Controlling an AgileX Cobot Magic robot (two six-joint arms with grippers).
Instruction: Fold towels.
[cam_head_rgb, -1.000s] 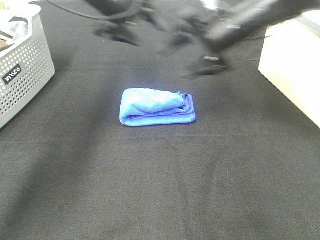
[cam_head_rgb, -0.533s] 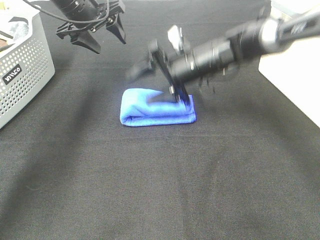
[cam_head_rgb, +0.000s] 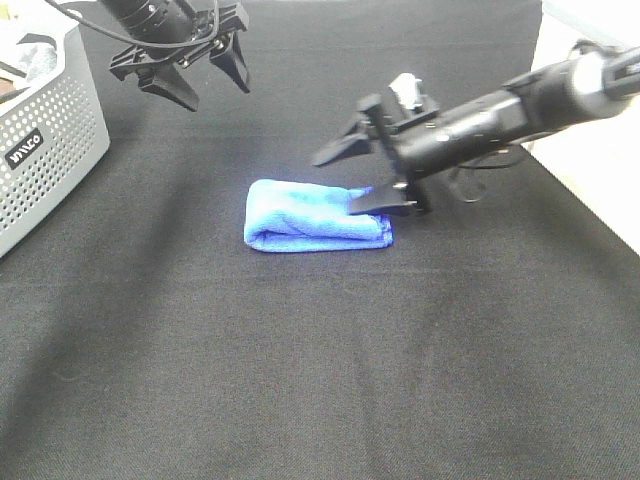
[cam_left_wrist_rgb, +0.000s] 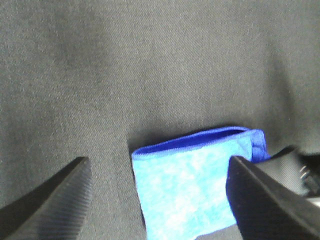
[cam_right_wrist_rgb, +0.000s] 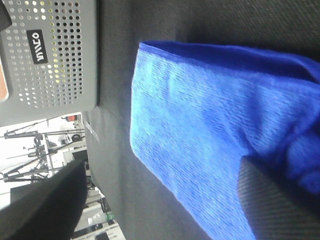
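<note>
Item: blue microfibre towel (cam_head_rgb: 315, 216), folded into a compact rectangle, mid black tablecloth (cam_head_rgb: 300, 380). Right gripper (cam_head_rgb: 362, 178) jaws spread wide, lower finger touching the towel's right end; risk: snagging a layer and dragging the fold open. Left gripper (cam_head_rgb: 195, 75) wide apart, hovering well clear near the grey perforated basket (cam_head_rgb: 60, 140)

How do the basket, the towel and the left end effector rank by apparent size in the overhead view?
1. Grey basket, though cut off by the frame edge.
2. Blue towel.
3. Left end effector, open; it looks close to the towel in size and sits farther from the camera, so 2 and 3 are unsure.
</note>
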